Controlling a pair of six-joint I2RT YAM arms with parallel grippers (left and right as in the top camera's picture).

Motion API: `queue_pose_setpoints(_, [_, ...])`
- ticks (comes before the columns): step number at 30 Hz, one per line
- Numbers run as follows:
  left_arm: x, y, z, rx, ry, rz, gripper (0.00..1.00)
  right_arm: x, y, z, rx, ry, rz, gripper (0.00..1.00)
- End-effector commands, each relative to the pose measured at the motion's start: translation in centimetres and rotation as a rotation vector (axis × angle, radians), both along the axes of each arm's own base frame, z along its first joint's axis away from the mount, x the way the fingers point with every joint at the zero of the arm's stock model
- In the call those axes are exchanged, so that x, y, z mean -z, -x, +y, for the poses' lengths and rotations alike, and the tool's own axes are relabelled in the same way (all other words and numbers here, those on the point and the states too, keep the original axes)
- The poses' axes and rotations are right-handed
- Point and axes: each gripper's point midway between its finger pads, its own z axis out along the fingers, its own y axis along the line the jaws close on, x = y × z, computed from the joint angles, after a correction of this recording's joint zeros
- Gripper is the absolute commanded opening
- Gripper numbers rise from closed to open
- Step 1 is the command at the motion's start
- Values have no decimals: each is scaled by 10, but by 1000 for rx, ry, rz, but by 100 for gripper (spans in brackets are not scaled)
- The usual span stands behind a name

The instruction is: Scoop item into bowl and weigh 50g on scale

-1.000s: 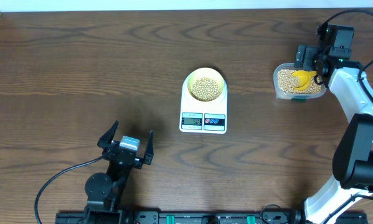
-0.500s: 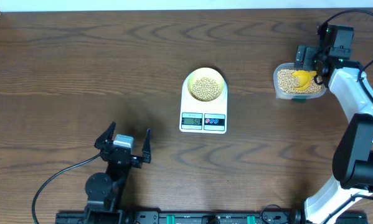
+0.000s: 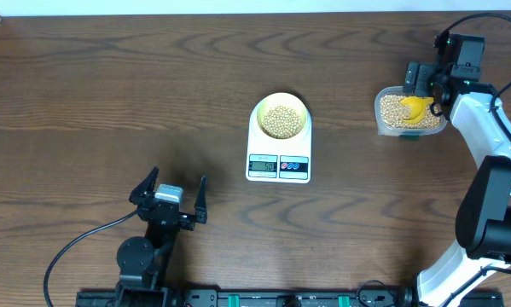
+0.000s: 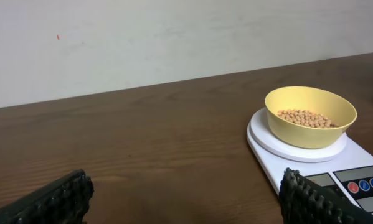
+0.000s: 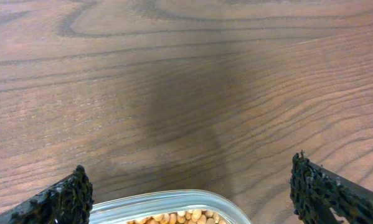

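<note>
The pale-yellow bowl (image 3: 281, 117) sits on the white scale (image 3: 279, 153) at mid-table, holding tan beans (image 3: 281, 120). In the left wrist view the bowl (image 4: 310, 124) and its beans (image 4: 304, 117) are ahead to the right on the scale (image 4: 279, 144). My left gripper (image 3: 170, 189) is open and empty near the front edge, left of the scale, its fingers (image 4: 55, 202) wide apart. My right gripper (image 3: 426, 88) hangs open over the far side of a clear tub (image 3: 390, 128) of beans (image 3: 395, 109). A yellow scoop (image 3: 415, 107) rests in that tub. The tub rim (image 5: 174, 202) lies between the right fingers (image 5: 317, 190).
The dark wooden table (image 3: 110, 85) stretches bare to the left and behind the scale. The scale's display (image 3: 263, 165) and coloured buttons (image 3: 294, 165) face the front edge. A black cable (image 3: 76, 247) loops by the left arm's base. A pale wall (image 4: 174, 43) stands behind the table.
My left gripper has drawn back slightly to the left, away from the scale, still open. The right arm, scoop, bowl and scale have not moved.
</note>
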Motion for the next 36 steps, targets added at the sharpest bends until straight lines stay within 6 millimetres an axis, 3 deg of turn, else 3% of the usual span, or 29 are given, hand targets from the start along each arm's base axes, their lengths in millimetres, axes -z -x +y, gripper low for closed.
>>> queue_pose_setpoints(1, [16,0,3,-15,3,46,98,4,1,1,-9,2,10,99])
queue_pose_setpoints(21, [16,0,3,-15,3,47,98,4,1,1,-9,2,10,99])
queue_pose_setpoints(26, [16,0,3,-15,3,47,98,19,13,-2,1,-1,50,99])
queue_pose_setpoints(30, [16,0,3,-15,3,47,98,31,46,3,0,-7,95,99])
queue_pose_setpoints(36, [16,0,3,-15,3,47,98,8,124,11,8,-3,65,99])
